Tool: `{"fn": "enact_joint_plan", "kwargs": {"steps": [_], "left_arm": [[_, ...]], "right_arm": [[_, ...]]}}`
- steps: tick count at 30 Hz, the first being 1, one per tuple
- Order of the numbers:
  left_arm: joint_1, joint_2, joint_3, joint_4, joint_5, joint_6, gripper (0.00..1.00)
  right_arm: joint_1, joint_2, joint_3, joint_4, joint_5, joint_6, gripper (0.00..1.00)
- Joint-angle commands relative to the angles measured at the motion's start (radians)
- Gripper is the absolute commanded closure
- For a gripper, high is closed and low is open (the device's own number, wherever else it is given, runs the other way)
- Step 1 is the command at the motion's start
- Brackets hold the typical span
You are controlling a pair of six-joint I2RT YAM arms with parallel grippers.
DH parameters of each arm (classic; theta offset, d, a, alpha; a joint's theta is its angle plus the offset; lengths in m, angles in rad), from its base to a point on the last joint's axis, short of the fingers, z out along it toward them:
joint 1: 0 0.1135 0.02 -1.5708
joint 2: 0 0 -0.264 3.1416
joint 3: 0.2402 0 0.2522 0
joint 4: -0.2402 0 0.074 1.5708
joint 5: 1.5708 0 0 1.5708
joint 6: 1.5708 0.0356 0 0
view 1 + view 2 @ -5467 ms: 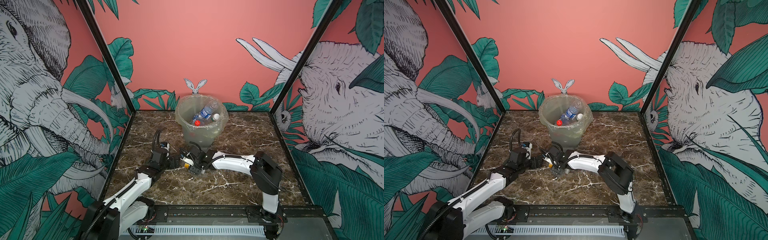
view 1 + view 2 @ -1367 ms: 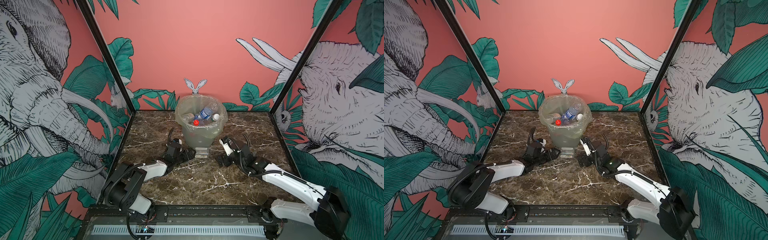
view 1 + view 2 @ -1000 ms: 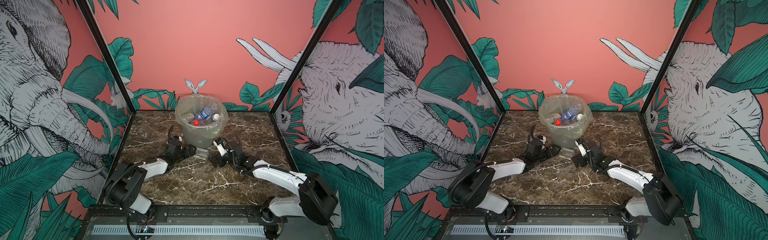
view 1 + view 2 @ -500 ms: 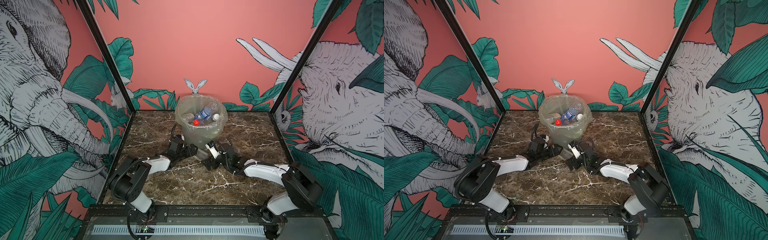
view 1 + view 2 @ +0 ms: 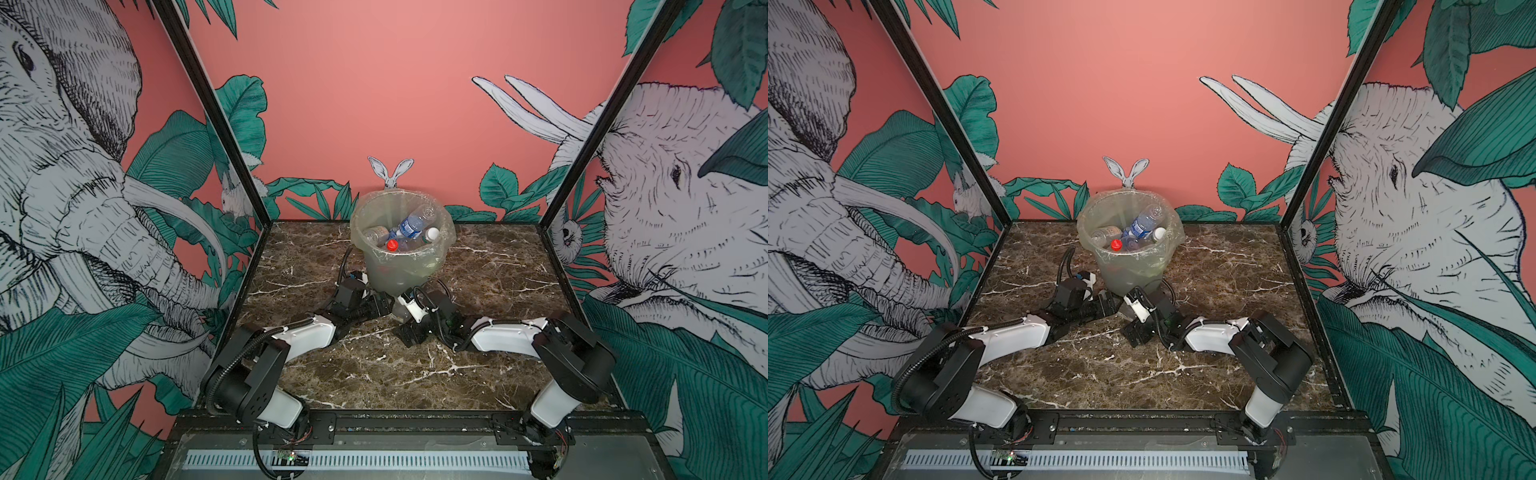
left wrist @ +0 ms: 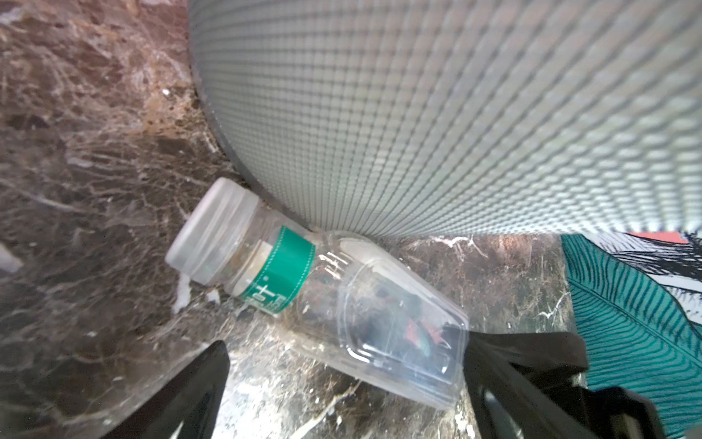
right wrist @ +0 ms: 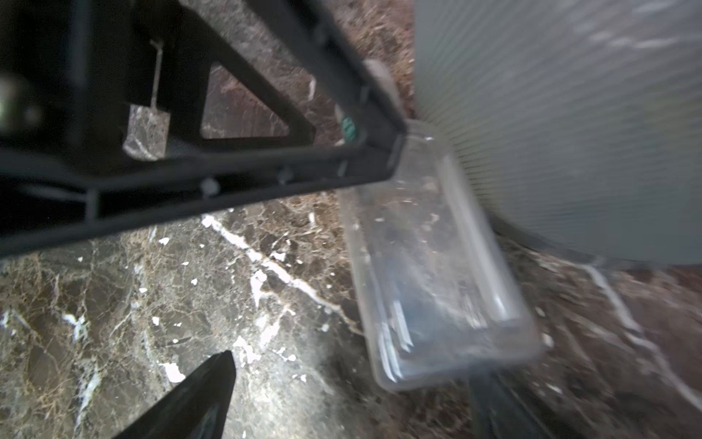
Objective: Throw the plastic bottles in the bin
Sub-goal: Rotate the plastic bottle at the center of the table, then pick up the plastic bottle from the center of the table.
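Jaws of both grippers stand wide. The left gripper (image 6: 342, 384) flanks a clear bottle (image 6: 323, 300), one finger touching its base, not clamped. The right gripper (image 7: 349, 395) reaches the same bottle's base, its picture blurred; contact unclear. The bottle, white cap, green band, lies on the marble table (image 5: 478, 266) against the foot of the bin (image 5: 401, 259), which holds other bottles (image 5: 409, 226).

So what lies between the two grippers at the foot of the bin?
A clear bottle with a green neck band lies on its side against the bin, between the open left gripper and open right gripper; both wrist views show it.
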Motion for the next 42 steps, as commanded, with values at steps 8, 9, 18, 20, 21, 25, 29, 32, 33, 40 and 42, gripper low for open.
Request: {"fn": "enact_joint_plan", "kwargs": {"steps": [8,9,18,20,21,25,29,32,33,40,42], "left_arm": [[-0.002,-0.004,0.003,-0.051,-0.020,0.038,0.03],[-0.002,0.001,0.005,-0.048,-0.019,0.036,0.03],[-0.009,0.052,0.045,-0.030,-0.004,0.044,0.03],[-0.013,0.056,0.044,-0.023,-0.010,0.048,0.04],[-0.013,0.060,0.043,-0.018,-0.011,0.050,0.04],[-0.021,0.083,0.052,-0.002,-0.020,0.040,0.06],[-0.024,0.114,0.078,-0.065,-0.041,0.036,0.10],[-0.024,0.114,0.084,-0.125,-0.063,0.047,0.11],[-0.024,0.103,0.077,-0.141,-0.075,0.049,0.11],[-0.024,-0.012,0.089,-0.363,-0.176,0.169,0.11],[-0.022,-0.011,0.106,-0.426,-0.198,0.211,0.12]], "right_arm": [[0.101,-0.001,0.018,0.058,-0.105,-0.006,0.04],[0.105,-0.013,0.005,0.071,-0.114,0.004,0.05],[0.107,-0.237,-0.095,0.002,-0.004,-0.006,0.03],[0.104,-0.284,-0.118,-0.020,0.021,-0.015,0.03],[0.100,-0.303,-0.128,-0.032,0.029,-0.019,0.03],[0.084,-0.372,-0.166,-0.072,0.046,-0.024,0.03],[0.066,-0.434,-0.199,-0.091,0.058,-0.021,0.03],[0.057,-0.480,-0.210,-0.122,0.068,-0.025,0.03],[0.054,-0.496,-0.210,-0.136,0.073,-0.028,0.03],[0.048,-0.571,-0.210,-0.209,0.100,-0.048,0.03],[0.042,-0.582,-0.213,-0.214,0.101,-0.051,0.03]]}}
